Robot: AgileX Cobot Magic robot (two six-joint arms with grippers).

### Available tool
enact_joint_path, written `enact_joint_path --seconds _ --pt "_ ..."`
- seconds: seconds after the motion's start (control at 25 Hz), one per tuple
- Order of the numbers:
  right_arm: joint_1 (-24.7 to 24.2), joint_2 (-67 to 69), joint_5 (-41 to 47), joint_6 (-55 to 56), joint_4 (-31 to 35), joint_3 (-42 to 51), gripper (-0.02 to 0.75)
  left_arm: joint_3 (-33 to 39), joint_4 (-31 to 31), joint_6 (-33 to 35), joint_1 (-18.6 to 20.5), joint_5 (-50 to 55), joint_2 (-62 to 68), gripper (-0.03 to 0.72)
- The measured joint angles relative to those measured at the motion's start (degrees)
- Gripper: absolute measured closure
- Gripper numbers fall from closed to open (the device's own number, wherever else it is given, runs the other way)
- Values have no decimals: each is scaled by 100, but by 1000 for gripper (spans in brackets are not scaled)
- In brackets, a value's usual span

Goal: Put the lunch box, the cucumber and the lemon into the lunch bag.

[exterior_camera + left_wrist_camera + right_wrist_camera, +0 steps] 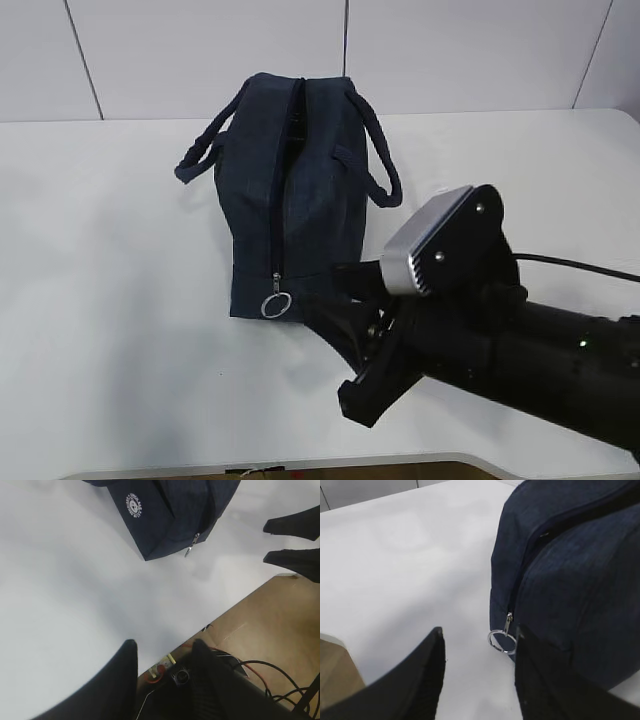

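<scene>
Lunch bag (pixel 290 190): dark navy fabric, two loop handles, stood upright at the middle of the white table (pixel 110 300), toward the far side. Zip ran open along the top and down the near end; its slider sat low on that end with the metal ring pull (pixel 277 305) hanging free. A round white logo (pixel 134 505) showed on one side panel in the left wrist view.

Lunch box, cucumber, lemon: none visible in any view.

Right gripper (pixel 477 672): fingers parted moderately, empty, held just near of the bag's end, the ring pull lying between and slightly beyond the fingertips, not touched.

Left gripper (pixel 162 655): fingers narrowly parted, empty, hung over the near table edge, well apart from the bag.

Risks, as judged: the bag looked unzipped, but its opening was slack and narrow. The ring was small and loose; a closing finger might knock it aside and miss. With the bag unbraced, a pull on the ring might drag or tip it instead of moving the slider.
</scene>
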Motion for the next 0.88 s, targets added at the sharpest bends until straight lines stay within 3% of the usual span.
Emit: enact_joint_path --seconds 0.56,0.88 --pt "0 1542 -1474 0 -31 0 388 12 -456 12 0 -133 -101 455" --pt "0 1805 -1588 0 -31 -89 388 12 -477 21 0 -221 -101 459"
